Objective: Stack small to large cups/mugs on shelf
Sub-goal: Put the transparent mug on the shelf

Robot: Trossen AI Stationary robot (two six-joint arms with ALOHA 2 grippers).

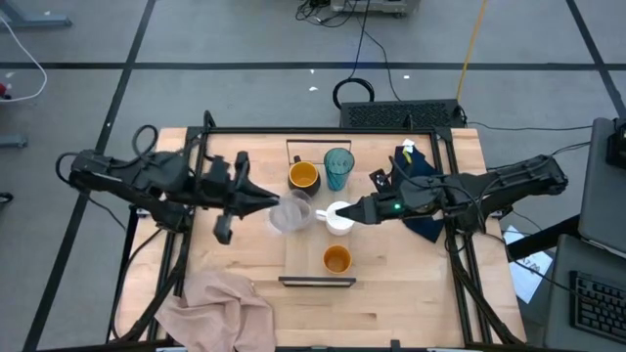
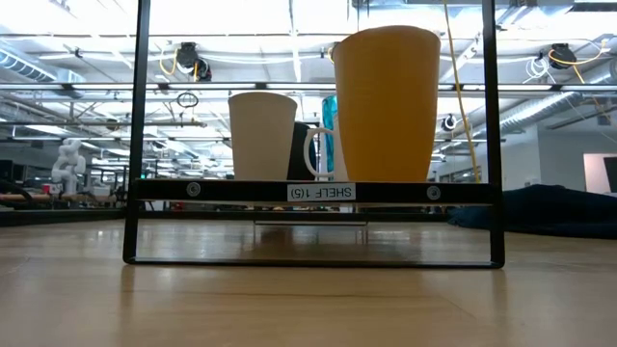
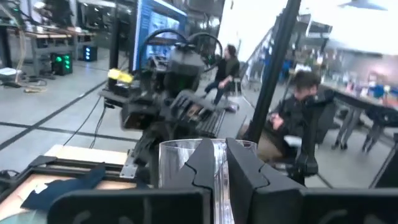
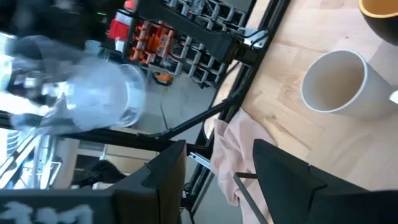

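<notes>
The left gripper (image 1: 277, 202) reaches in from nine o'clock and pinches the rim of the tiny clear glass (image 1: 290, 216). Its fingers (image 3: 208, 163) are pressed tight on the glass wall. The glass is tipped a little and hangs over the nine o'clock side of the shelf (image 1: 303, 259), above the beige cup (image 1: 299, 209). The glass does not touch the shelf.

The right gripper (image 1: 344, 214) comes in from three o'clock. It is well above the white handled mug (image 1: 338, 219), near the middle of the shelf. Its fingers (image 4: 163, 171) are spread partway in the right wrist view, and nothing shows between them there. The gripper neither holds the mug nor touches it.

The dark mug with orange-yellow inside (image 1: 303, 176) stands at the twelve o'clock end of the shelf. The tall translucent teal tumbler (image 1: 338, 167) stands just beside it, toward three o'clock. The small orange cup (image 1: 336, 259) stands alone near the six o'clock end, well apart from the others. In the low view it looks biggest, with the beige cup behind it.

A pink cloth (image 1: 220, 303) lies on the table (image 1: 411, 293) toward seven o'clock. A dark blue cloth (image 1: 416, 171) lies toward two o'clock. People sit in the room beyond the table.
</notes>
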